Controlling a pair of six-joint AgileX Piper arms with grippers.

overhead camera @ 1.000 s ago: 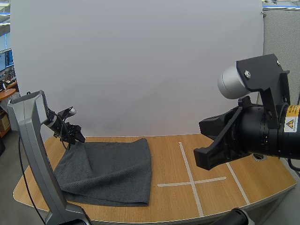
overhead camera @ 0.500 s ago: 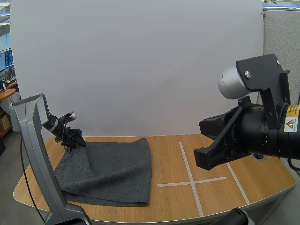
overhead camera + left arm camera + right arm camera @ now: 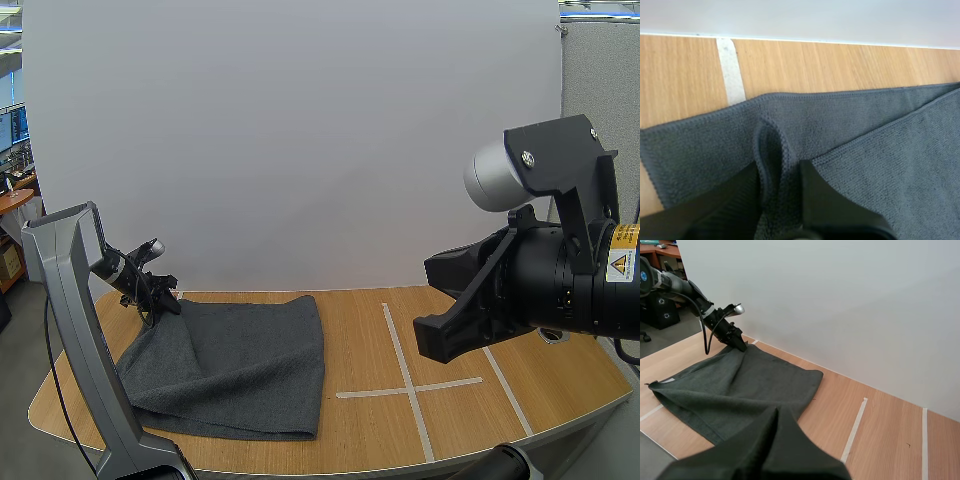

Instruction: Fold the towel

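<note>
Left tool (image 3: 167, 302) lowered, pinching towel (image 3: 245, 360) ridge, grip partly hidden

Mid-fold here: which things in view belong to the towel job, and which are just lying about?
Part of the job:
towel
left hand, pinching the towel's far corner
right hand, shut on nothing, above the table

Just there:
white tape lines on the table

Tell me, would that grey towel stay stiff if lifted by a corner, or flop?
Probably floppy: the towel puckers into a soft ridge where the left gripper pinches it. It would likely drag rather than slide if pushed, since its layers lie limp and creased on the table.
</note>
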